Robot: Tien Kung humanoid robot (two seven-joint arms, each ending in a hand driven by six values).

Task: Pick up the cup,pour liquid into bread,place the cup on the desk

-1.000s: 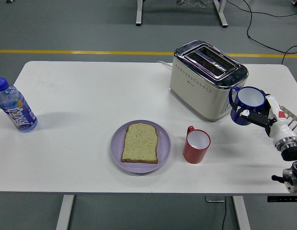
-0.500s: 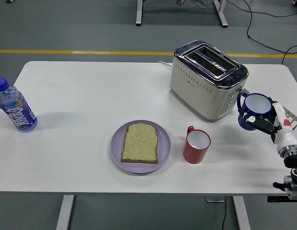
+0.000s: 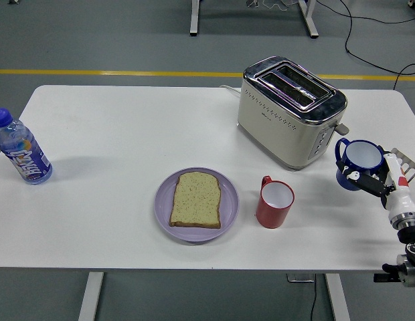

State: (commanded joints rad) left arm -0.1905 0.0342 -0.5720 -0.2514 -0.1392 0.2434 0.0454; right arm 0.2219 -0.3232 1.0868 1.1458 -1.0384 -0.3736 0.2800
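Note:
A blue cup with a white inside stands upright at the table's right side, just right of the toaster. My right hand comes in from the lower right, its fingers curled around the cup's near side. Whether the cup's base touches the table I cannot tell. A slice of bread lies flat on a purple plate at the front middle of the table, well left of the hand. My left arm does not show.
A red mug stands just right of the plate. A cream and chrome toaster sits behind it. A water bottle with a blue label stands at the left edge. The table's right edge is close to the hand.
My right hand has carried the blue cup to the right and down, away from the toaster's front corner, and the cup now sits lower beside the toaster.

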